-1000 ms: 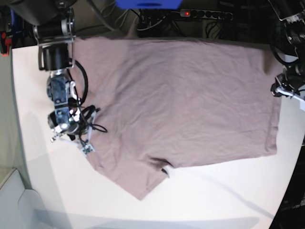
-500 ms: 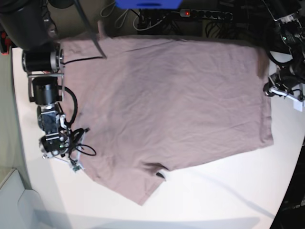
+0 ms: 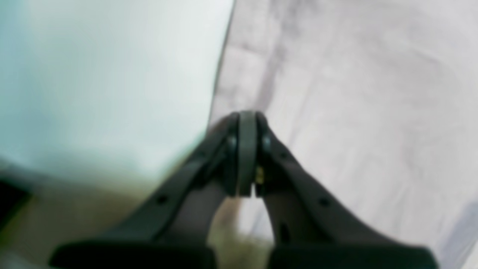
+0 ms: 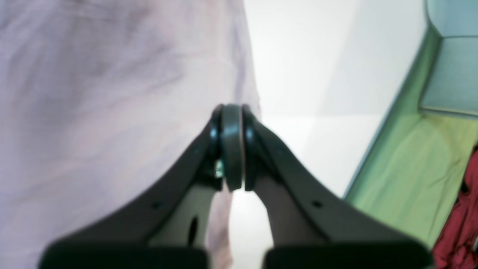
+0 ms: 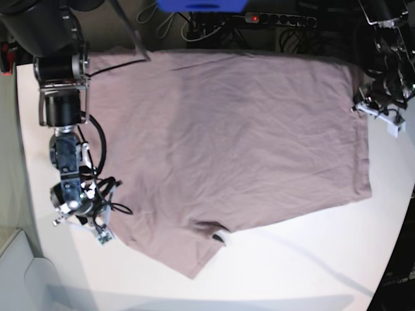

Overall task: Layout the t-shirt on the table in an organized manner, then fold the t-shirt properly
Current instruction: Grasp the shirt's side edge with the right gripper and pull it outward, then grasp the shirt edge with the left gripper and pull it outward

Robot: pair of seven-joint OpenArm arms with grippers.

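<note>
1. Table (image 5: 311, 272): white, cables and a power strip (image 5: 279, 19) behind its far edge.
2. T-shirt (image 5: 233, 149): spread flat mid-table, one sleeve pointing near; shifted left since a second ago, hem now smoother.
3. Right gripper (image 4: 231, 149): pressed together at the shirt's left edge, pinching cloth, apparently.
4. Left gripper (image 3: 246, 149): likewise closed at the right edge.
5. Judgement: layout nearly done; folding not begun.
</note>
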